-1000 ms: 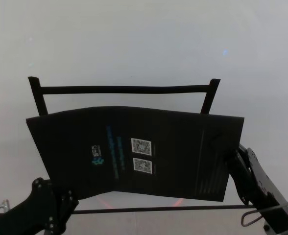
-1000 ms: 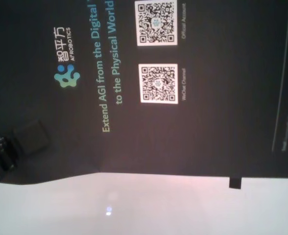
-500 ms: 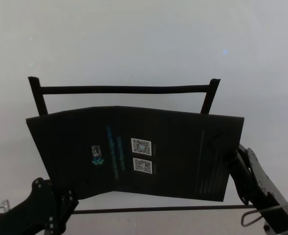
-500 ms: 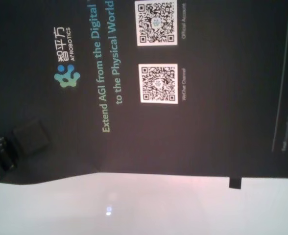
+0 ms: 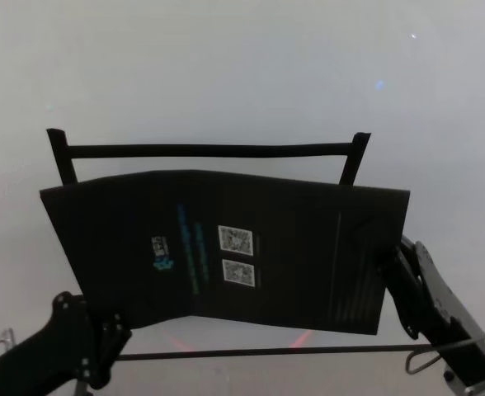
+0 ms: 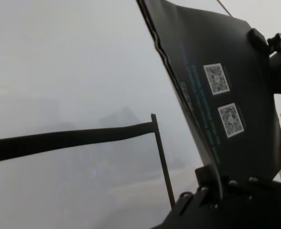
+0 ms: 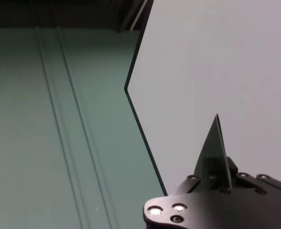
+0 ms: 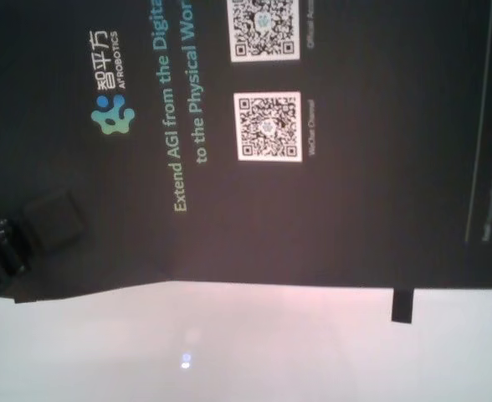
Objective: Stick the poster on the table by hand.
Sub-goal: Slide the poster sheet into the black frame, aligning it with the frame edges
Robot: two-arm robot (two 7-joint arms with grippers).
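Note:
The black poster (image 5: 226, 247) with two white QR codes and a blue-green logo hangs slightly bowed above the white table (image 5: 226, 66). My left gripper (image 5: 109, 326) is shut on its near left corner; one pad (image 8: 53, 222) lies on the printed face. My right gripper (image 5: 388, 268) is shut on its near right edge, with a fingertip (image 8: 403, 306) showing at that edge. In the left wrist view the poster (image 6: 226, 95) rises from my left gripper (image 6: 212, 179). In the right wrist view a thin poster corner (image 7: 216, 143) sticks out of my right gripper (image 7: 217, 179).
Thin black tape strips outline a frame on the table: a far strip (image 5: 209, 151), two short side strips (image 5: 61, 157) (image 5: 354, 161) and a near strip (image 5: 267, 353). The poster's far edge lies just short of the far strip. The table edge (image 7: 140, 124) borders green floor.
The poster has shifted a little away from me, toward the far tape strip. Its near edge now stands farther from the near strip. Both grippers keep their hold.

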